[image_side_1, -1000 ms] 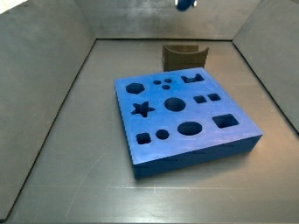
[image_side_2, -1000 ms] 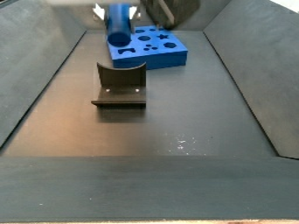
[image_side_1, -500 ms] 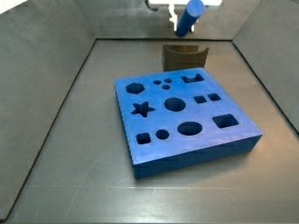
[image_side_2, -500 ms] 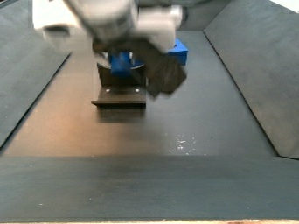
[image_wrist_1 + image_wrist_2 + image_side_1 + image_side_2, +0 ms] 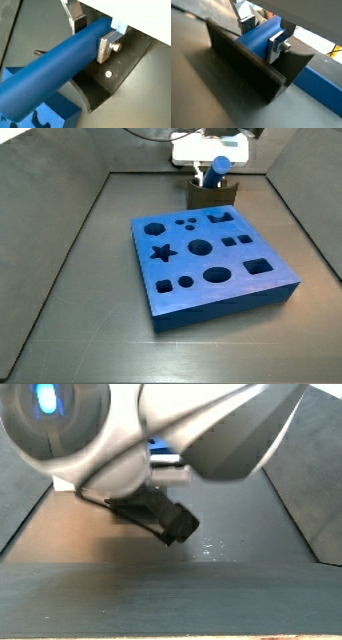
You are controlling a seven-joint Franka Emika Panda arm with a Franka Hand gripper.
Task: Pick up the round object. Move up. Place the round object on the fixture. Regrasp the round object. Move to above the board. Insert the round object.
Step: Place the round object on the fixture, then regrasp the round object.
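My gripper is shut on the round object, a long blue cylinder peg, with a silver finger on each side. In the other wrist view the gripper holds the peg in the notch at the top of the dark fixture. In a side view the gripper is directly over the fixture at the back, with the peg pointing down into it. The blue board with shaped holes lies in the middle of the floor.
Grey walls enclose the dark floor on the left, right and back. In a side view the robot arm fills most of the picture and hides the fixture and the board.
The gripper has come down with the peg from above the frame's top edge to the fixture. The arm now blocks the other side view.
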